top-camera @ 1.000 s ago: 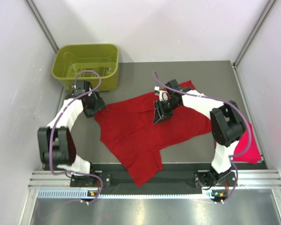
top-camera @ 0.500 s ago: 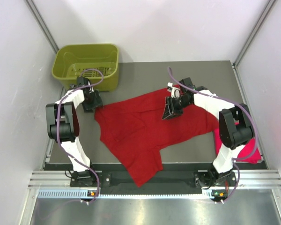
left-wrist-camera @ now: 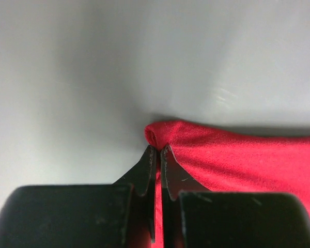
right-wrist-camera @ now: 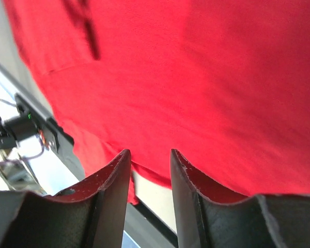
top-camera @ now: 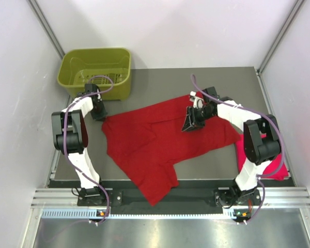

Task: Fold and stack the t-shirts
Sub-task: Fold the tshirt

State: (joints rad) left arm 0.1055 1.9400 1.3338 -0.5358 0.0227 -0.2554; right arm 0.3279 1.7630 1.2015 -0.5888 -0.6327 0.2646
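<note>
Left gripper (left-wrist-camera: 159,150): two matt black, tapered fingers pressed together, pinching a corner of the deep red t-shirt (left-wrist-camera: 237,155) of plain, soft cloth; the pinched edge rolls into a small rounded fold just beyond the tips, against the smooth grey table (left-wrist-camera: 93,77). Right gripper (right-wrist-camera: 149,153): two black, blade-shaped fingers stand parted with a clear gap, nothing between them; finely woven red cloth fills the view beyond them, a stitched hem crossing at upper left; whether the tips touch the cloth cannot be told. From the top camera, the left gripper (top-camera: 98,112) sits at the shirt's far left corner, near the olive-green plastic basket (top-camera: 72,85), a rounded rectangular tub with a slotted floor at the table's far left; the right gripper (top-camera: 190,120) is over the shirt's far right part. The deep red t-shirt (top-camera: 155,139) lies spread and lightly creased across the middle of the table (top-camera: 160,82), one flap reaching the near edge. The pinkish red t-shirt (top-camera: 278,166) lies in a compact shape at the table's right edge, partly hidden by the right arm.
</note>
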